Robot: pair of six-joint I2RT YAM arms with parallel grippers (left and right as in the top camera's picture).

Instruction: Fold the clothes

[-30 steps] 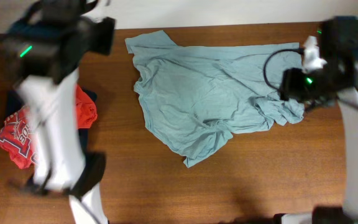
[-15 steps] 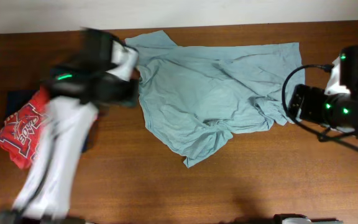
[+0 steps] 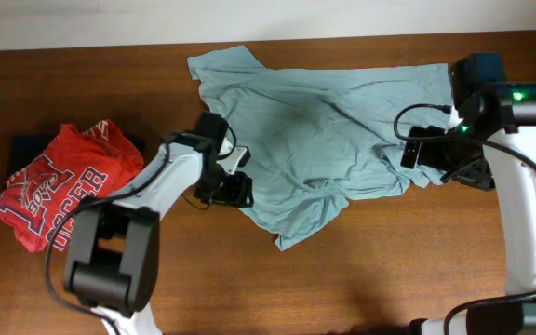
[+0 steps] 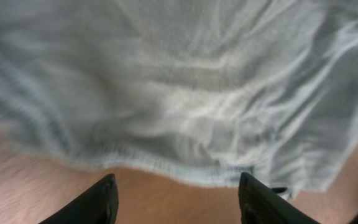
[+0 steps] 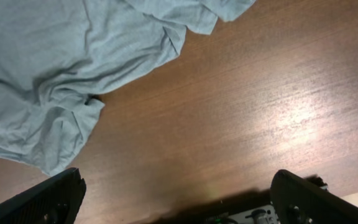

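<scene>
The pale grey-teal T-shirt (image 3: 314,140) lies spread but wrinkled across the back middle of the table, its lower corner folded under. My left gripper (image 3: 237,189) is low at the shirt's left hem. In the left wrist view the gripper (image 4: 179,200) is open, with bare wood between its fingers (image 4: 101,202) and the hem (image 4: 166,163) just ahead. My right gripper (image 3: 423,154) hovers by the crumpled right sleeve (image 3: 428,169). From the right wrist it (image 5: 179,200) stands wide open over bare table, with the shirt (image 5: 55,74) to its upper left.
A red printed shirt (image 3: 59,195) lies bunched at the left on a dark navy garment (image 3: 21,147). The wooden table (image 3: 361,270) shows bare in front of the T-shirt, and its back edge runs just behind the shirt.
My left arm swung from over the red shirt down to the T-shirt's left hem. The right gripper opened wide and came back beside the right sleeve.
</scene>
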